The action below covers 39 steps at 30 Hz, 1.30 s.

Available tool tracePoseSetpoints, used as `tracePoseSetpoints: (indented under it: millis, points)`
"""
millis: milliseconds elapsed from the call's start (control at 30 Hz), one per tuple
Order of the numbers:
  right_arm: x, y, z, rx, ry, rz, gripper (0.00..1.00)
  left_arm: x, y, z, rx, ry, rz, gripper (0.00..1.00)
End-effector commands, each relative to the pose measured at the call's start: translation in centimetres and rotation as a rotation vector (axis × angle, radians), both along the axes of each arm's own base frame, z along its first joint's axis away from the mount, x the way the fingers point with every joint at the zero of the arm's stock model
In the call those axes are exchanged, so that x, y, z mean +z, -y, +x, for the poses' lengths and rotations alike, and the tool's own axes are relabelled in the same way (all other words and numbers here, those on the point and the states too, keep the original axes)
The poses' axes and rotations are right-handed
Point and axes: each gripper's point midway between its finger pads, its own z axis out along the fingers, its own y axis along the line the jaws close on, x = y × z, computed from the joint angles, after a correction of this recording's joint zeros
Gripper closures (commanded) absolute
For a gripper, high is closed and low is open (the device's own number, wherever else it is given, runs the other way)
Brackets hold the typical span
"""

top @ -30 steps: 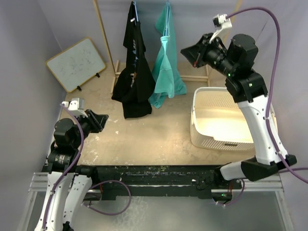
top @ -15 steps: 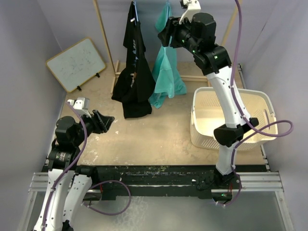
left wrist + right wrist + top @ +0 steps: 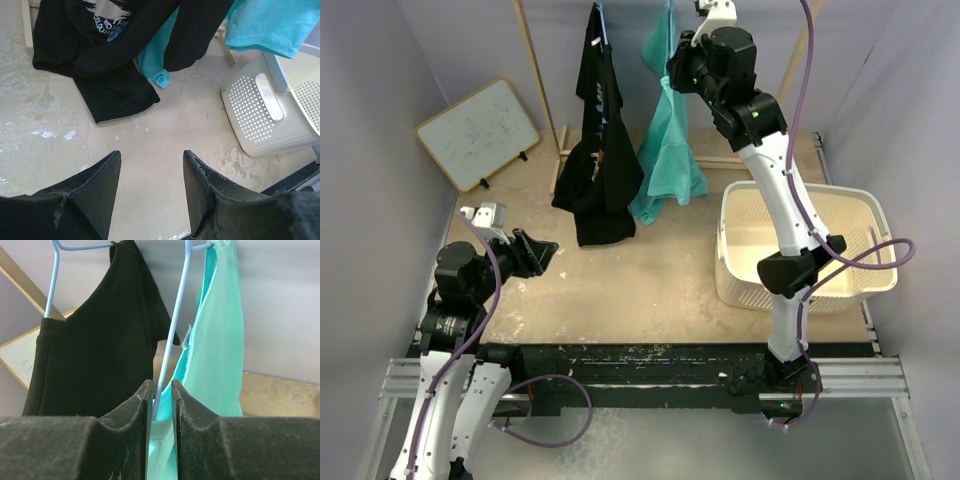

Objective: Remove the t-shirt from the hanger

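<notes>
Right end effector [image 3: 678, 62] is raised high at the back, level with the top of the teal t-shirt [image 3: 670, 150]. In its wrist view the thin wire of the blue hanger [image 3: 172, 325] runs down between the two fingers [image 3: 132, 405], and the jaws stand in a narrow slot around it. A sliver of gap shows on each side of the wire, so I cannot tell whether it is pinched or only enclosed.

The teal t-shirt is on that hanger, draped just ahead and right of the right end effector. Its lower part falls below the fingers.

A black t-shirt [image 3: 600, 150] hangs ahead and left of the same end effector on a second hanger [image 3: 52, 280]. Its hem is bunched on the tabletop [image 3: 640, 280]. Both hang from a wooden rack [image 3: 540, 90].

Left end effector [image 3: 535, 250] is well above the tabletop with its jaws apart and nothing between them. From its wrist view the black t-shirt lies ahead and a white basket [image 3: 260, 115] ahead to the right, both well apart from the fingers.

A whiteboard [image 3: 480, 132] leans ahead and left of the left end effector.
</notes>
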Motion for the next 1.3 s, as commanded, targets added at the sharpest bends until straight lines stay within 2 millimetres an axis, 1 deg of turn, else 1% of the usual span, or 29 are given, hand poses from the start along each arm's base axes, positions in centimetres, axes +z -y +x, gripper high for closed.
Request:
tracePoseSetpoints:
  millis: [0, 133, 200, 233, 300, 367, 400, 467, 500, 633, 733, 867, 1000, 1133, 1200, 1267]
  points:
    - [2.5, 0.4, 0.2, -0.020, 0.082, 0.012, 0.77, 2.2, 0.1, 0.2, -0.011, 0.077, 0.009, 0.43]
    - [2.4, 0.4, 0.6, -0.024, 0.087, 0.009, 0.77, 2.2, 0.1, 0.2, -0.016, 0.074, 0.008, 0.43]
    - [2.5, 0.5, 0.8, -0.032, 0.093, 0.008, 0.78, 2.2, 0.2, 0.2, -0.020, 0.072, 0.007, 0.40]
    - [2.5, 0.7, 0.9, -0.044, 0.094, 0.008, 0.81, 2.2, 0.2, 0.2, -0.022, 0.072, 0.007, 0.37]
    - [2.7, 1.1, 1.0, -0.070, 0.104, 0.007, 0.98, 2.1, 0.3, 0.3, -0.025, 0.066, 0.007, 0.34]
    - [3.4, 1.4, 0.9, -0.077, 0.126, 0.006, 1.00, 2.1, 0.2, 0.3, -0.022, 0.065, 0.012, 0.30]
    - [4.0, 1.3, 0.7, -0.068, 0.144, 0.008, 1.00, 2.2, 0.1, 0.2, -0.017, 0.064, 0.016, 0.23]
    - [5.6, 1.5, -0.1, -0.056, 0.184, 0.014, 1.00, 2.4, -0.1, 0.2, -0.007, 0.068, 0.018, 0.04]
    - [6.3, 1.7, -0.4, -0.054, 0.200, 0.016, 1.00, 2.6, -0.1, 0.1, -0.005, 0.076, 0.019, 0.00]
    - [8.7, 2.8, -2.0, -0.070, 0.252, 0.027, 1.00, 3.2, -0.3, -0.1, 0.010, 0.108, 0.015, 0.01]
    - [9.5, 3.7, -2.9, -0.086, 0.261, 0.029, 1.00, 3.6, -0.2, -0.4, -0.003, 0.138, 0.011, 0.01]
    - [10.8, 4.8, -4.7, -0.097, 0.296, 0.056, 1.00, 4.5, 0.2, -0.9, -0.032, 0.184, 0.006, 0.01]
    - [12.0, 5.7, -7.1, -0.082, 0.299, 0.076, 1.00, 4.7, 0.4, -1.1, -0.046, 0.196, 0.012, 0.01]
    - [14.0, 7.1, -11.1, -0.049, 0.333, 0.104, 1.00, 5.1, 0.8, -1.5, -0.077, 0.222, 0.009, 0.01]
    - [14.5, 7.1, -13.2, 0.007, 0.342, 0.123, 1.00, 5.4, 1.1, -1.7, -0.099, 0.236, 0.007, 0.01]
    - [15.4, 7.5, -15.0, 0.031, 0.352, 0.147, 1.00, 6.0, 1.6, -2.0, -0.132, 0.260, 0.004, 0.01]
